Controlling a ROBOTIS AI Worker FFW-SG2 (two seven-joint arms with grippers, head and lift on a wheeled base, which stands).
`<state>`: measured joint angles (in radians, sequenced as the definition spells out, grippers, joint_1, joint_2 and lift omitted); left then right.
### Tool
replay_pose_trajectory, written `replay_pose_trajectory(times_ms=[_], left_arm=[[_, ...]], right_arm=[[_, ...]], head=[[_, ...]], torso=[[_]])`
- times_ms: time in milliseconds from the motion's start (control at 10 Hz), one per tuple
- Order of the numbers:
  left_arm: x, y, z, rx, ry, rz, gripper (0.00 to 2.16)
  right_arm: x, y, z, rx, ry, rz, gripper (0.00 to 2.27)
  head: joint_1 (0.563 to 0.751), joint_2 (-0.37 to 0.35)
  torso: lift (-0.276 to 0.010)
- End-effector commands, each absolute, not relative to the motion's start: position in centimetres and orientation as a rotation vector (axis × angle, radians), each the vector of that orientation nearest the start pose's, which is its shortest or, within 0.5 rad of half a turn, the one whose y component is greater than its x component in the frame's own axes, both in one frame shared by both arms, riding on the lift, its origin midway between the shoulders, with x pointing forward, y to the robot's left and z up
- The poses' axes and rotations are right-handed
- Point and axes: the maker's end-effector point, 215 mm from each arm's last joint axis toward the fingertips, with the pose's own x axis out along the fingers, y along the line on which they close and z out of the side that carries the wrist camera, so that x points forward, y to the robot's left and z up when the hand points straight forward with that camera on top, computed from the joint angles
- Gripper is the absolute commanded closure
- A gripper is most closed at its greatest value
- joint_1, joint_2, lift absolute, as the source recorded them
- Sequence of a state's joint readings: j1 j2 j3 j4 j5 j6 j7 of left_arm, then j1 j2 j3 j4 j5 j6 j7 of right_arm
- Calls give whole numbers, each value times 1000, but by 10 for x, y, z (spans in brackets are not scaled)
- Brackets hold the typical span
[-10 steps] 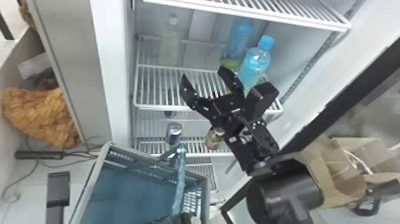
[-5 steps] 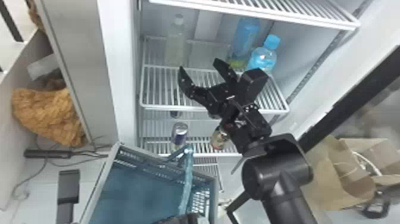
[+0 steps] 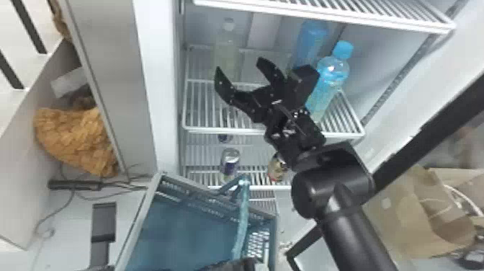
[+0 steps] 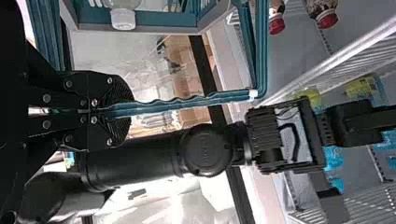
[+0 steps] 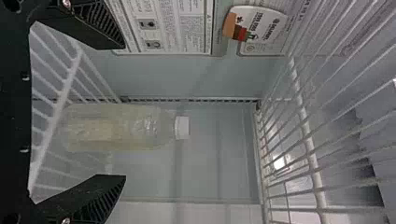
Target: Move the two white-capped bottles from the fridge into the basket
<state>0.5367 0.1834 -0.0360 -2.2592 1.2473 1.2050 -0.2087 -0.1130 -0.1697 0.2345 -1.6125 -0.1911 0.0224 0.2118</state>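
In the head view my right gripper (image 3: 240, 64) is open in front of the fridge's middle shelf (image 3: 201, 128). A pale, white-capped bottle (image 3: 226, 47) stands farther back on that shelf, partly behind the left finger. The right wrist view has this bottle (image 5: 121, 127) beyond the gap of my right gripper (image 5: 125, 112), untouched. Low in the head view, my left gripper (image 3: 232, 266) is at the handle of the blue basket (image 3: 216, 198). In the left wrist view, my left gripper (image 4: 122, 111) is shut on the handle (image 4: 187, 103). Another white-capped bottle (image 4: 123, 19) overlaps the basket's rim there.
Blue-capped bottles (image 3: 333, 72) stand on the shelf's right side. An upper wire shelf (image 3: 324, 15) hangs over them. Below are a can (image 3: 230, 162) and a red-capped bottle (image 4: 327, 15). A brown paper bag (image 3: 421, 216) is at the right.
Relative to the fridge, my right gripper has moved left and up in the head view, toward the white-capped bottle, staying open. The fridge and basket have shifted right in that view.
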Motion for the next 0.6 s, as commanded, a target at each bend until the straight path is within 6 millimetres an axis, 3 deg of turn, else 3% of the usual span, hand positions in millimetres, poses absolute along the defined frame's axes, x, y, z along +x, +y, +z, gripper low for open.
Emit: replay_pose_trajectory(times_ms=[0,500], left_arm=[[216,-35,-349,-960,947,-1022,1193],[216,-35,-348,-958,947,-1025,1194]], right_arm=[[620,-98,-274,-19,-93,443,44],[646,-99,-286,-45,-74,395,44]], head=[[695,-188],[695,-177]], torso=[[0],[0]])
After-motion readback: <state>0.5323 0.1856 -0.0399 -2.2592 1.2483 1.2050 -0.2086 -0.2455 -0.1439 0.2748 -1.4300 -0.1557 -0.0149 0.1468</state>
